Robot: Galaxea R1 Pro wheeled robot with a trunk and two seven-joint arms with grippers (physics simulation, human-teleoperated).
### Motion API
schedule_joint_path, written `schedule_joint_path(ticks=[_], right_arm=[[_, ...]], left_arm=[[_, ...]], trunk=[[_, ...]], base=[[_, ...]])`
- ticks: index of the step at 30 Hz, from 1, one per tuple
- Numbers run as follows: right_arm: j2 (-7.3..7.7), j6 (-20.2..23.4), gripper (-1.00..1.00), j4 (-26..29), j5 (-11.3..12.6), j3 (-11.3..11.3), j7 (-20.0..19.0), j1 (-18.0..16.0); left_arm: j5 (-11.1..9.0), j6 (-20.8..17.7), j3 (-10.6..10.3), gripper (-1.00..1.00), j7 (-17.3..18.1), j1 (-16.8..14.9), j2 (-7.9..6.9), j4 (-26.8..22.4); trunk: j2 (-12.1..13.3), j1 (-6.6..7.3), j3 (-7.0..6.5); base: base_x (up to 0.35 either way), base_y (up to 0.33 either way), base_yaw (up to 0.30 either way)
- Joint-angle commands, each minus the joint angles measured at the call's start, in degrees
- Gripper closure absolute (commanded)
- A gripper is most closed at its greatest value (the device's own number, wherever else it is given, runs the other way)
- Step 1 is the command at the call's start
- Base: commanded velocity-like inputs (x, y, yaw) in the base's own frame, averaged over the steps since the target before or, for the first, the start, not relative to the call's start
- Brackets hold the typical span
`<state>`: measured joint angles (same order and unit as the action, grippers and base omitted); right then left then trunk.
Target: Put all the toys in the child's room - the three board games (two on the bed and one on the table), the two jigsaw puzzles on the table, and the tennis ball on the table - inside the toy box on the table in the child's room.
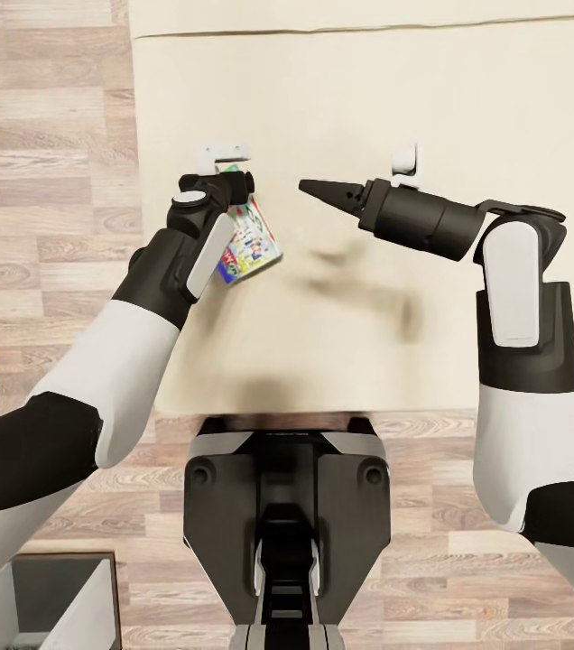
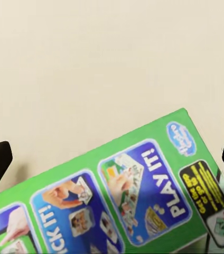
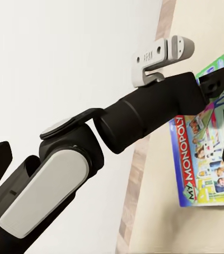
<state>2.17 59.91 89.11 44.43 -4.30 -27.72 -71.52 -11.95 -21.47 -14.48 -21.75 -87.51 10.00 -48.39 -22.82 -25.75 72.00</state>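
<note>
Lifting green-bordered board game (image 1: 253, 242) off bed (image 1: 431, 108), pinched in left end effector (image 1: 224, 161), tilted above mattress left side. Right end effector (image 1: 323, 191) wide open, empty, hovering just right. Next, likely: carrying to toy box on table, grip kept firm.

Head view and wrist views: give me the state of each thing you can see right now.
Board game: green-bordered box, lifted off the bed, tilted, in the left pincer.
Left pincer: shut on the board game.
Right pincer: empty, fingers wide apart, pointing toward the left arm.
Bed: cream mattress, bare where it shows.
</note>
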Motion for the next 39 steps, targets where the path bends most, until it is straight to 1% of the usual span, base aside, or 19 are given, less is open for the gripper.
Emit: schedule_joint_path(ticks=[1, 11, 30, 39], right_arm=[[0.03, 0.09, -1.0, 0.01, -0.49, -0.02, -0.5, -0.03], [0.03, 0.09, -1.0, 0.01, -0.49, -0.09, -0.5, -0.02], [0.03, 0.09, -1.0, 0.01, -0.49, -0.09, -0.5, -0.02], [0.03, 0.09, -1.0, 0.01, -0.49, -0.09, -0.5, -0.02]], left_arm=[[-0.53, -0.16, -0.11, -1.0, -0.46, -0.03, 0.0, -0.04], [-0.57, -0.16, -0.11, -1.0, -0.47, -0.03, 0.0, -0.06], [-0.53, -0.07, -0.07, -1.0, -0.41, -0.03, 0.0, -0.13], [-0.56, 0.09, -0.11, -1.0, -0.41, -0.03, 0.0, -0.13]], trunk=[[-0.1, -0.03, 0.06], [-0.1, -0.03, 0.06], [-0.1, -0.03, 0.06], [-0.1, -0.03, 0.06]], base=[[-0.068, 0.0, 0.0], [-0.119, 0.0, 0.0], [-0.011, 0.0, 0.0], [-0.14, 0.0, 0.0]])
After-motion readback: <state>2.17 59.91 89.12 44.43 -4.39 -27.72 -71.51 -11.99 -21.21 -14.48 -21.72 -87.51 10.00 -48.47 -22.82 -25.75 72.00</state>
